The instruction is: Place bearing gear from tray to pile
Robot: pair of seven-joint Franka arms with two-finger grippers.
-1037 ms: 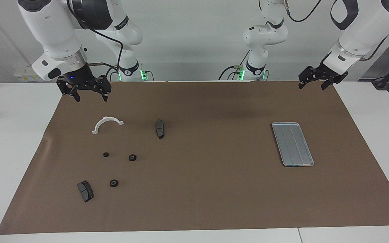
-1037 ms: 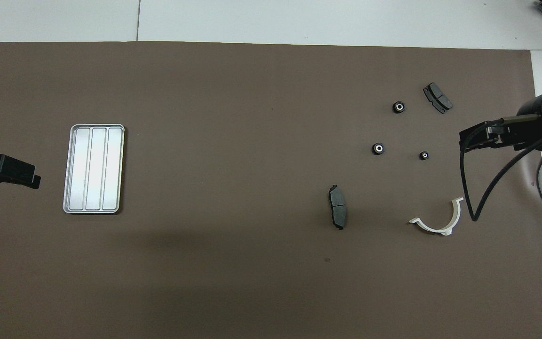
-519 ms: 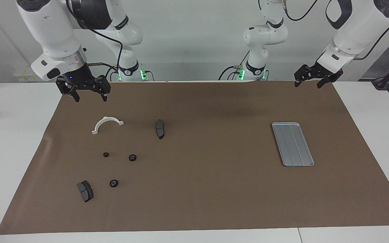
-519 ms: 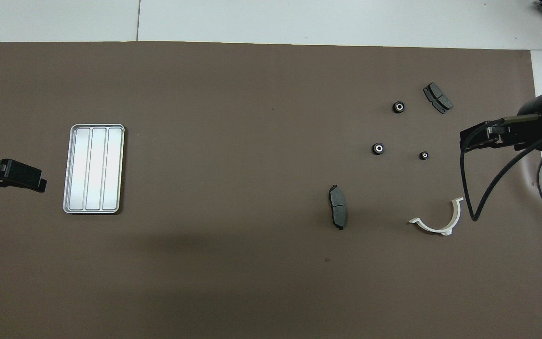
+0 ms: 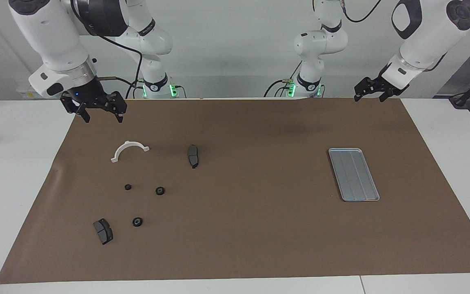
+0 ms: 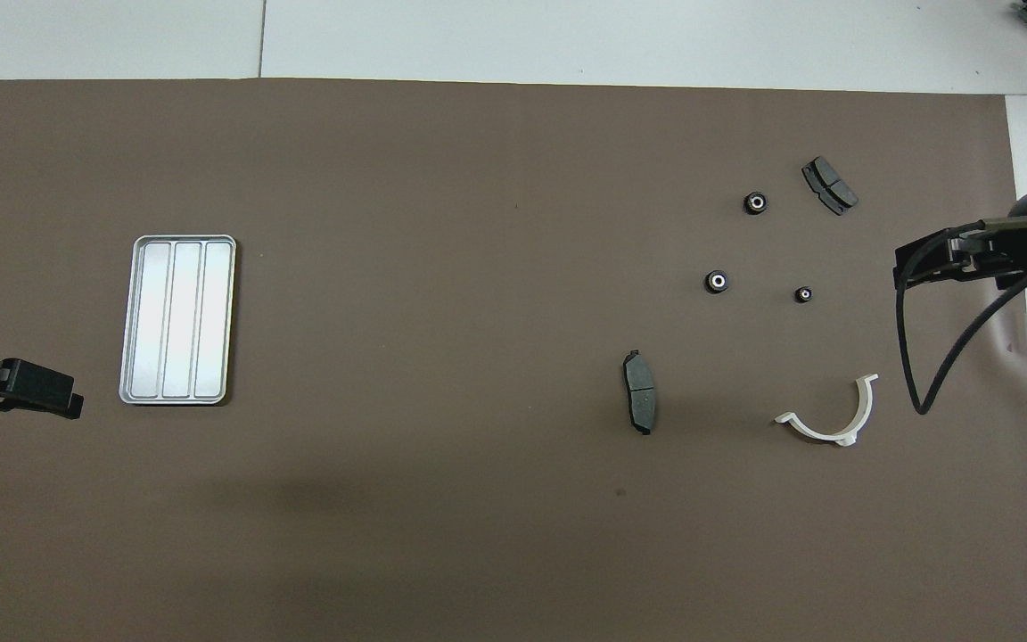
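The silver tray lies toward the left arm's end of the mat with nothing in it. Three small black bearing gears sit in the pile toward the right arm's end, among a white semicircular bracket and two dark brake pads. My right gripper hangs open and holds nothing, over the mat's corner beside the bracket. My left gripper hangs open, holding nothing, over the mat's edge by the robots.
A brown mat covers most of the white table. The second brake pad lies farthest from the robots in the pile. A black cable loops down from the right wrist.
Both arms have moved a little. The right gripper has shifted outward toward its end of the table. The left gripper has pulled back toward the robots. No part has moved.
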